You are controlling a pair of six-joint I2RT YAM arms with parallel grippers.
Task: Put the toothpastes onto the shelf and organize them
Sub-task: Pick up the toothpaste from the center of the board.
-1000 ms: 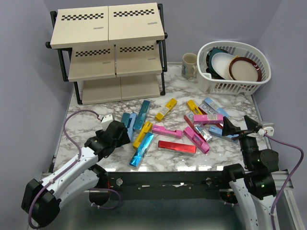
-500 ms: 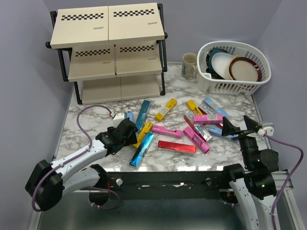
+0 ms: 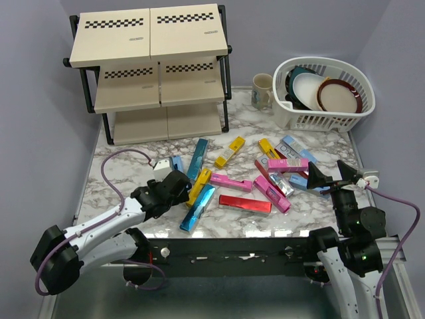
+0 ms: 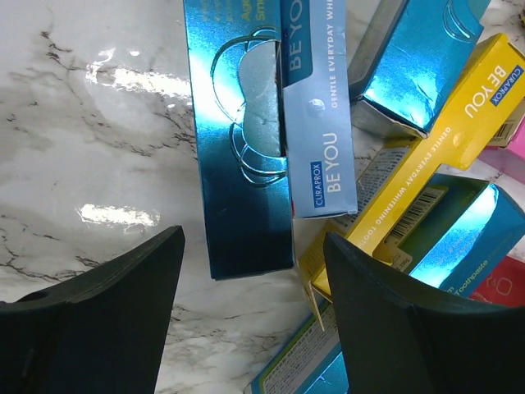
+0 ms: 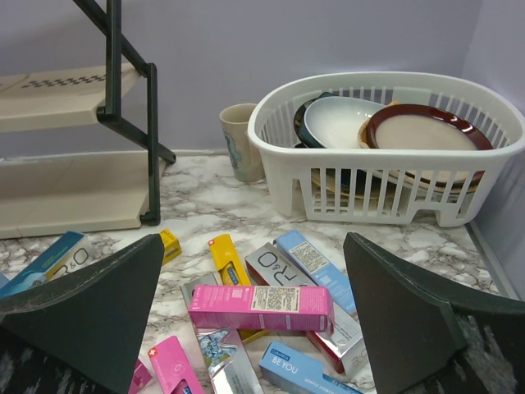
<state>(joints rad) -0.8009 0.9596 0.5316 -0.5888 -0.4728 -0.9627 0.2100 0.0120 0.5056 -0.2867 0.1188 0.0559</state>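
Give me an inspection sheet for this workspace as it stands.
Surface: marble table, glossy, no spills seen.
Job's things: toothpastes lie scattered and overlapping in front of the shelf; no carton seen on its boards.
Clutter: white basket holding dishes, with a mug beside it, far right.
Grippers: left tool open, straddling the end of a teal carton without touching it; right tool open, holding nothing, by the right-hand cartons.
Cables: purple cable loops up behind the left tool; second purple cable trails from the right tool.
Surroundings: lilac walls on three sides.
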